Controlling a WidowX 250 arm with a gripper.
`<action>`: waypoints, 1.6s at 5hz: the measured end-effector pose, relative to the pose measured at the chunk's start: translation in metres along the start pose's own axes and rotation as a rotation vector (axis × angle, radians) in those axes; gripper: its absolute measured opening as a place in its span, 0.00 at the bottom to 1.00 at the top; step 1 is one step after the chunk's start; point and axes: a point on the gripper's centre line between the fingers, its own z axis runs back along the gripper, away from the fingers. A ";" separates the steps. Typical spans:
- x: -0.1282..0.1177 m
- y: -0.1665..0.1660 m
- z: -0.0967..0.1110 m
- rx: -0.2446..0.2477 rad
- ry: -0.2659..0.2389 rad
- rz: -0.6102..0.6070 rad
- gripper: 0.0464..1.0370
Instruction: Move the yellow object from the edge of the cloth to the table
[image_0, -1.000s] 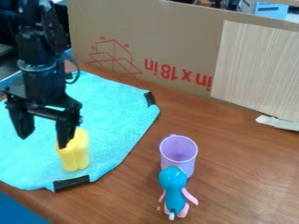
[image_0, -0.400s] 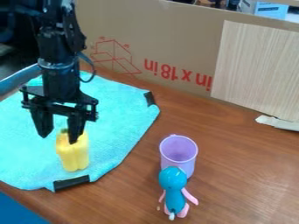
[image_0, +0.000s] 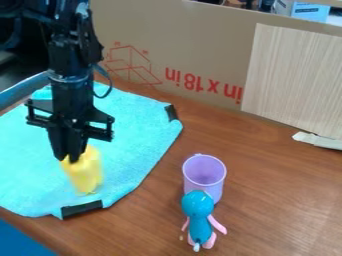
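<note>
The brown surface (image_0: 267, 200) is cut off at right. On the turquoise cloth (image_0: 137, 120), lower left, the tool (image_0: 67, 159) hides the top of the blurred yellow object (image_0: 87, 176), apparently clamped on it.

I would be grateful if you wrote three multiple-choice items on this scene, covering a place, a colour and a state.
1. Where is the yellow object?
A. Against the cardboard
B. At the cloth, near its front edge
C. On the pale wooden board

2. What colour is the cup?
A. Purple
B. Green
C. Orange

3. How do the fingers of the gripper stand?
A. Spread wide, off to one side
B. Pointing up
C. Close together, at the yellow object's top

Answers:
1. B: the turquoise cloth shows around it, by the black strip.
2. A: its rim and wall are light purple.
3. C: they come down side by side onto its upper end.
</note>
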 end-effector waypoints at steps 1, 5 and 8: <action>-0.005 -0.004 0.003 -0.025 0.032 -0.012 0.04; 0.057 -0.110 0.047 -0.128 0.039 -0.045 0.04; 0.087 -0.165 0.038 -0.076 0.042 -0.063 0.04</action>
